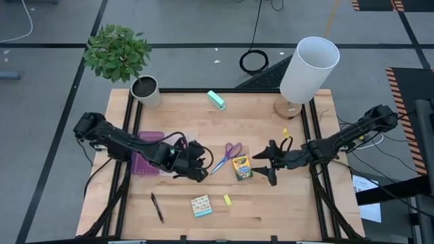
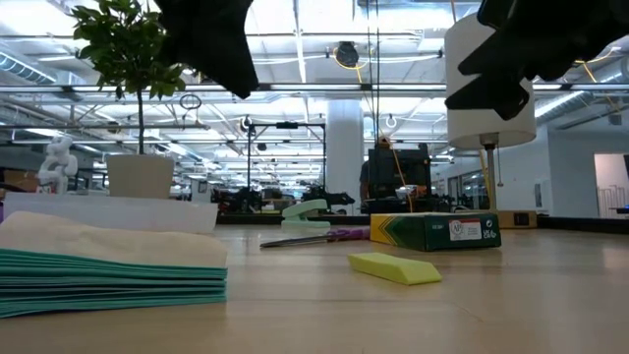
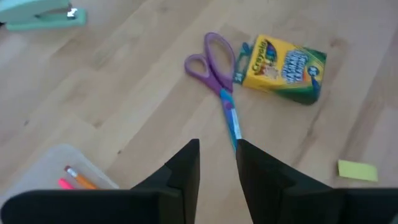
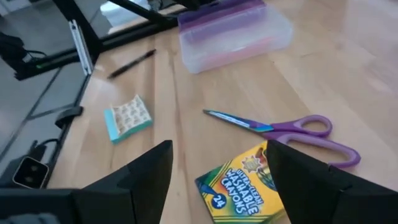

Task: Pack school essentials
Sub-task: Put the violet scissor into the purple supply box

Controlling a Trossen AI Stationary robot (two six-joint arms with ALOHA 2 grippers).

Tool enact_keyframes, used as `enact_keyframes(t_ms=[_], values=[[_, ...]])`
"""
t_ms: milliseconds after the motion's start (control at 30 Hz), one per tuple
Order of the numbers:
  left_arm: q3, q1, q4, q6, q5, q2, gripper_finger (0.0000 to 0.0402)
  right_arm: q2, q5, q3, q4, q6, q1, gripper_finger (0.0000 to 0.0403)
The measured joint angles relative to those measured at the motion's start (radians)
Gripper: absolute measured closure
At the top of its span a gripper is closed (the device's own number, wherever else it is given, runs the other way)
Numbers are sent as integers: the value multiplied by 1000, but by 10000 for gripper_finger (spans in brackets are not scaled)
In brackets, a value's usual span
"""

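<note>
Purple-handled scissors (image 1: 227,157) lie flat mid-table, with the yellow-green crayon box (image 1: 242,167) lying just to their right. My left gripper (image 1: 198,167) hovers left of the scissors, open by a narrow gap (image 3: 217,163), with the blade tip (image 3: 236,134) just ahead of its fingers. My right gripper (image 1: 271,163) hovers right of the box, open wide (image 4: 219,149). In the low view both grippers hang above the table. A black pen (image 1: 156,207), a patterned pad (image 1: 201,205) and a small yellow piece (image 1: 227,200) lie nearer the front edge. Orange and pink pencils (image 3: 78,179) lie in the clear case.
A purple-and-clear flat case (image 1: 149,161) lies under the left arm. A teal stapler (image 1: 216,99) sits at the far middle, a white lamp (image 1: 308,71) at the far right, and a potted plant (image 1: 144,89) at the far left corner. Bare wood lies along the right front.
</note>
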Motion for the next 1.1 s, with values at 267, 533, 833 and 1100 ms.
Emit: enact_keyframes(t_ms=[267, 533, 833, 1100], values=[[0, -65, 34, 141, -126, 0, 295, 92, 7, 0, 25, -4, -26, 152], [0, -89, 38, 137, -138, 0, 295, 233, 67, 0, 176, -47, -97, 152], [0, -89, 42, 139, -130, 0, 295, 354, 18, 175, 105, -243, -234, 152], [0, -86, 33, 225, -89, 0, 295, 449, -116, 213, 75, -359, -333, 152]])
